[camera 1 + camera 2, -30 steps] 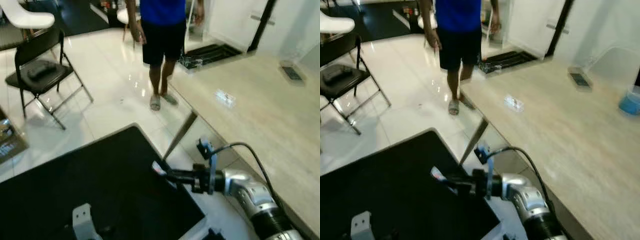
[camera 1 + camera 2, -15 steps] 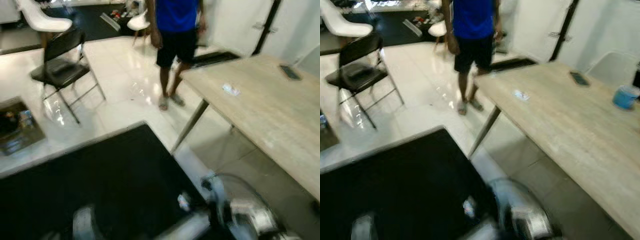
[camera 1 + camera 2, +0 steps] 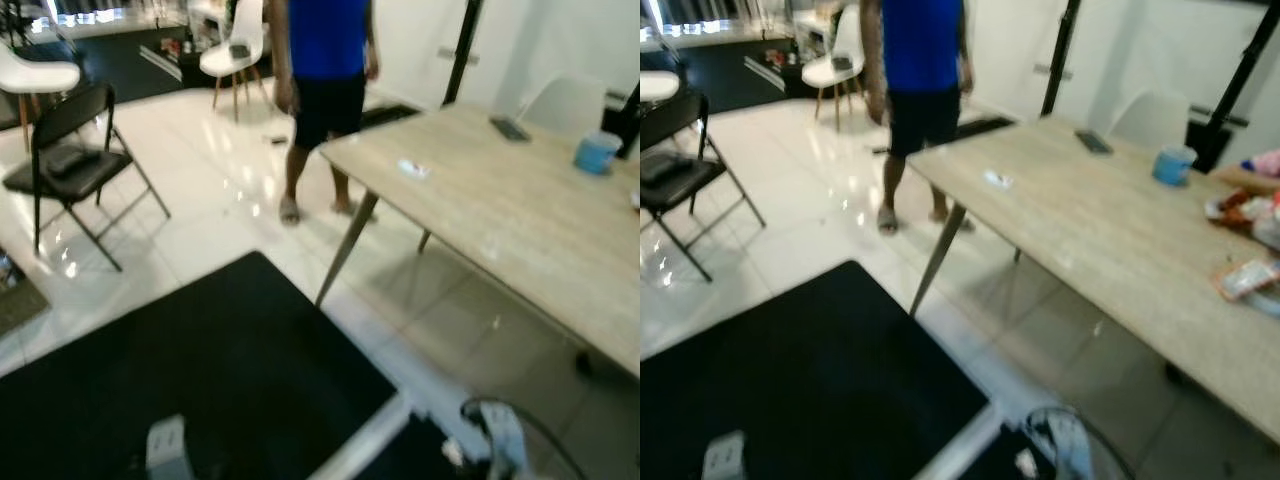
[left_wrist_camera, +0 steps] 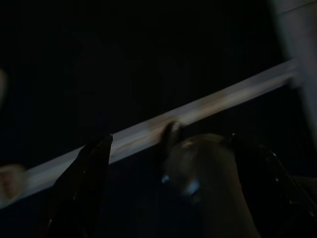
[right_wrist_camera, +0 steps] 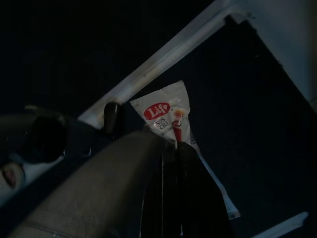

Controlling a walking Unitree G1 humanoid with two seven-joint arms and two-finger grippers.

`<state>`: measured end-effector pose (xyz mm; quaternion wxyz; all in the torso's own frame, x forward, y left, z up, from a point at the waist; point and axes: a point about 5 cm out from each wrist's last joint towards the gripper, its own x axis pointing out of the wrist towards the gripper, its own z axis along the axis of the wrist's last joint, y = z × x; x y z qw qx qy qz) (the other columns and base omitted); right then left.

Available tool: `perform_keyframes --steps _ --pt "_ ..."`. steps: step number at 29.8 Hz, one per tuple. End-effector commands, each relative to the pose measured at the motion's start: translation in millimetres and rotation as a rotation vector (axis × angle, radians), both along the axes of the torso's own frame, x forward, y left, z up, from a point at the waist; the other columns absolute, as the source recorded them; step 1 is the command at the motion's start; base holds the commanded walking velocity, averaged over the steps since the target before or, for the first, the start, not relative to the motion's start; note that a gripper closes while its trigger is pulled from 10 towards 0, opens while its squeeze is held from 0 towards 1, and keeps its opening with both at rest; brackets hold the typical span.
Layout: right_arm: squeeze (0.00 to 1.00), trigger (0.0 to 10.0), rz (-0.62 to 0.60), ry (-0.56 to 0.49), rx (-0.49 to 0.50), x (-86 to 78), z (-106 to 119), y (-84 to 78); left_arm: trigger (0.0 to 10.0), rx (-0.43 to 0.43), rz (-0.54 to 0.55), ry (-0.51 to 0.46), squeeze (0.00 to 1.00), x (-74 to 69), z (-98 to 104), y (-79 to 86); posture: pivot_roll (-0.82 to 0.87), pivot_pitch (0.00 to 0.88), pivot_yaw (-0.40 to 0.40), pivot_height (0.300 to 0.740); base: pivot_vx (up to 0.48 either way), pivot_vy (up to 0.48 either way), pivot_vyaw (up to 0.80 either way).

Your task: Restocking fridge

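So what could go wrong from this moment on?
1. The right gripper pinches only the middle of a thin chili sauce sachet; both ends stick out free, so it may slip out or snag.
2. A person stands on the glossy floor near the corner of the wooden table; walking that way risks a collision.
3. The head views are blurred, so placement could be misjudged.

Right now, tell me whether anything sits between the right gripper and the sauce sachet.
Nothing does. The right gripper is already shut on the white chilli sauce sachet, its fingers pinching the sachet directly. No fridge can be made out.
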<state>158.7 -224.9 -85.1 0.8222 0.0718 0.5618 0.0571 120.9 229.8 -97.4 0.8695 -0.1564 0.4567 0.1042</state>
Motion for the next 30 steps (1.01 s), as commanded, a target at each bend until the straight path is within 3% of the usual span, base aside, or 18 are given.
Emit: perform_keyframes --steps 1,10,21,30 --pt "0.0 10.0 -0.045 0.016 -0.025 -9.3 -3 -5.3 10.0 0.003 -0.013 -0.006 0.0 5.1 1 -1.2 0.01 0.0 -0.025 0.74 0.0 0.0 -0.76" --pt "0.0 10.0 -0.102 0.101 -0.109 -37.1 -12 -14.4 10.0 0.0 -0.015 0.026 0.0 -1.6 -2 -3.8 0.01 0.0 -0.025 0.74 0.0 0.0 -0.76" --pt "0.0 10.0 -0.144 0.105 -0.15 -35.0 -11 -18.1 10.0 0.03 -0.028 0.037 0.0 2.8 -2 -6.5 0.0 0.0 -0.03 0.74 0.0 0.0 -0.76" --pt "0.0 10.0 -0.161 0.085 -0.186 -23.7 -8 -19.6 10.0 0.072 0.012 0.019 0.0 15.8 4 0.9 0.01 0.0 -0.021 0.74 0.0 0.0 -0.76"
